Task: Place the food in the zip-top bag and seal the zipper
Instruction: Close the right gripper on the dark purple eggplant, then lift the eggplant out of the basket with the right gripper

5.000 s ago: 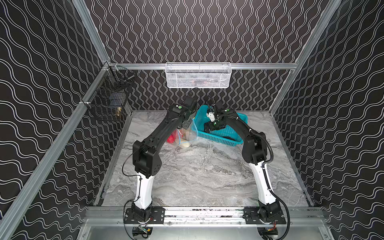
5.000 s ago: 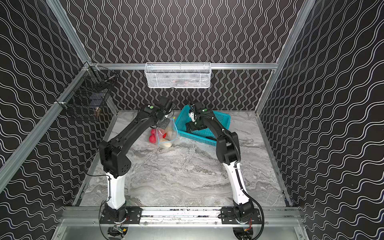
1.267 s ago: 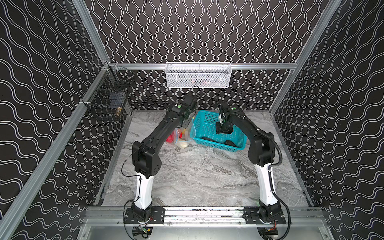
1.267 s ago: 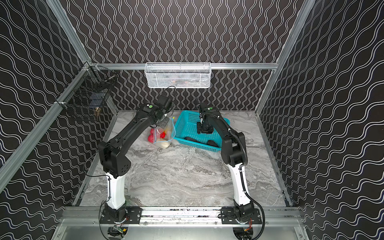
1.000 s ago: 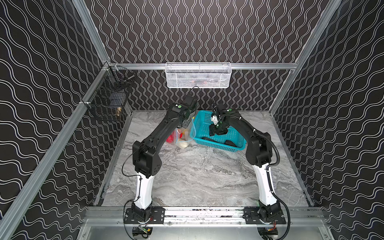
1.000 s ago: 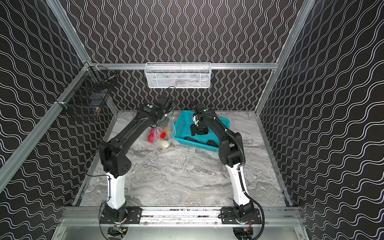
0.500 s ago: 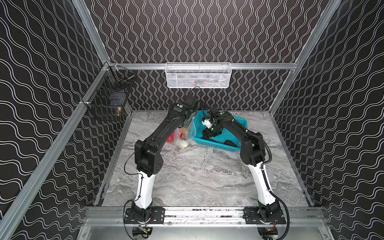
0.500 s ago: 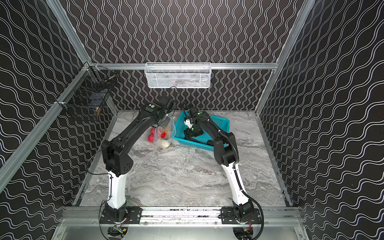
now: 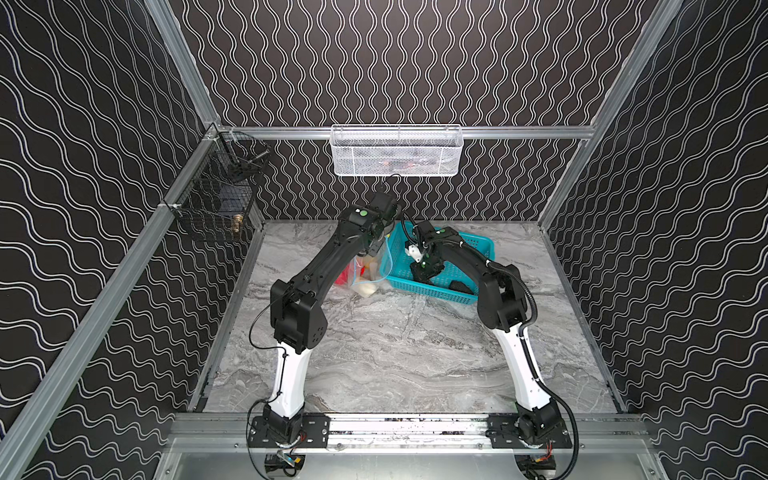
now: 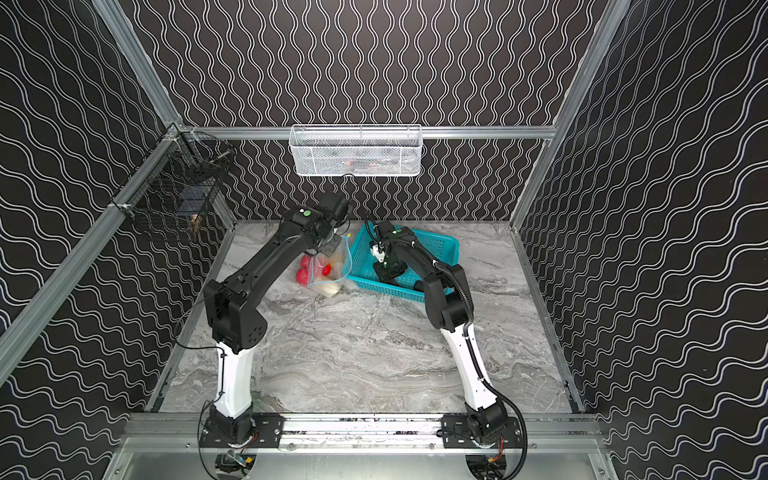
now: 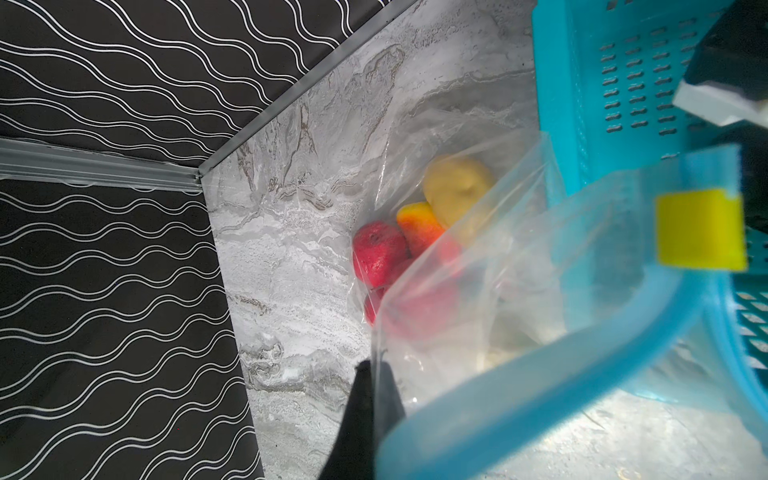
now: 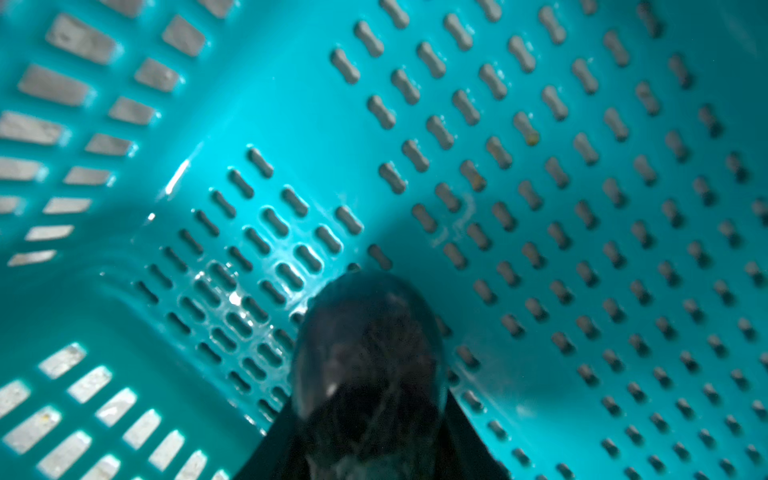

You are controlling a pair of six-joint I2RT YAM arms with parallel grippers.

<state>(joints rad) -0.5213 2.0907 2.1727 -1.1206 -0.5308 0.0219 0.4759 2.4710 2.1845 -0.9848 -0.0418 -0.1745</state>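
Observation:
The clear zip-top bag (image 9: pixel 362 272) (image 10: pixel 332 262) hangs upright just left of the teal basket, mouth open. My left gripper (image 11: pixel 374 368) (image 9: pixel 371 248) is shut on the bag's edge by the light blue zipper (image 11: pixel 540 374); its yellow slider (image 11: pixel 700 228) is at the far end. Food in the bag: red round pieces (image 11: pixel 378 253), a yellow potato (image 11: pixel 455 187) and an orange-yellow piece (image 11: pixel 419 224). My right gripper (image 12: pixel 368 432) (image 9: pixel 424 272) is down in the basket, shut on a dark elongated food piece (image 12: pixel 365 345).
The teal perforated basket (image 9: pixel 478 245) (image 10: pixel 440 241) (image 12: pixel 540 124) stands at the back of the marble table, with another dark piece (image 9: pixel 459 286) by its front wall. A white mesh basket (image 9: pixel 397 151) hangs on the back rail and a black wire basket (image 9: pixel 216 208) on the left wall.
My right gripper has moved left inside the basket, dropped toward its floor and closed round the dark piece. The left arm and the bag have stayed put.

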